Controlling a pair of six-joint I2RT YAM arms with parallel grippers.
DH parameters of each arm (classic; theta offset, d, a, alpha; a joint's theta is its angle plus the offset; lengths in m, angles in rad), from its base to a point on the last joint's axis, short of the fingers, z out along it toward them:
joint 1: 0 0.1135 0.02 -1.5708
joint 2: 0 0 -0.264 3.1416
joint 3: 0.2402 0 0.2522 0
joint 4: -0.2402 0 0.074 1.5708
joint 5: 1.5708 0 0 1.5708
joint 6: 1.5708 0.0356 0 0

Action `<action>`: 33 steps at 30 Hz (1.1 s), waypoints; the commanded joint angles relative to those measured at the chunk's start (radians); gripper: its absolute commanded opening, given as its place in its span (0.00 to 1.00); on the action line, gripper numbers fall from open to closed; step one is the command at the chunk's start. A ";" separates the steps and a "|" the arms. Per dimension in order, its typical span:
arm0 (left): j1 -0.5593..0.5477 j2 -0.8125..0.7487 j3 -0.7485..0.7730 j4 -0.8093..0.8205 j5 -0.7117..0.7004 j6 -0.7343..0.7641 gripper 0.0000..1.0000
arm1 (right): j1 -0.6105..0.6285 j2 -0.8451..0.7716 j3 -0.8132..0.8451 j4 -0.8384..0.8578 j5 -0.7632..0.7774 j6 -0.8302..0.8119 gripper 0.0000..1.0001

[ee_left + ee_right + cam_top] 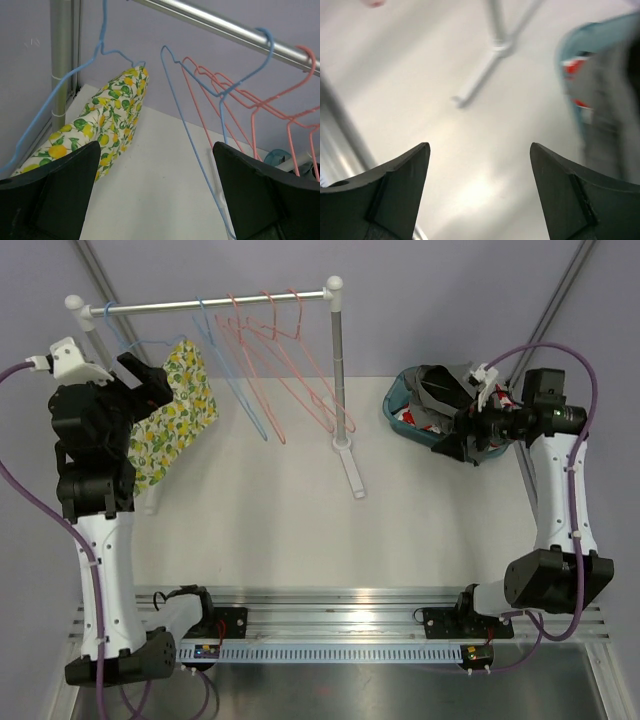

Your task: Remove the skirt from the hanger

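Note:
A lemon-print skirt hangs on a blue hanger at the left end of the rail. In the left wrist view the skirt drapes down from the blue hanger at the left. My left gripper is open and empty, close to the skirt's upper left; its fingers frame the table. My right gripper is open and empty beside the teal basket; its fingers, the table, the rack's foot and part of the basket show in the right wrist view.
One empty blue hanger and several pink hangers hang on the rail. The rack's post stands on a foot at mid-table. The teal basket holds dark clothes at the back right.

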 commanded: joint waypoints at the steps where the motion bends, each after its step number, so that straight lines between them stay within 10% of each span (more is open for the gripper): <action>1: 0.142 0.068 0.014 0.075 0.224 -0.060 0.99 | 0.042 -0.043 -0.149 -0.328 -0.391 -0.232 0.88; 7: 0.365 0.129 -0.024 0.232 0.387 -0.145 0.94 | 0.055 -0.108 -0.341 -0.307 -0.439 -0.253 0.85; 23: 0.388 0.277 0.005 0.327 0.299 0.116 0.86 | 0.053 -0.136 -0.354 -0.387 -0.450 -0.351 0.85; 33: 0.390 0.304 -0.092 0.370 0.454 0.203 0.48 | 0.052 -0.129 -0.345 -0.410 -0.454 -0.366 0.85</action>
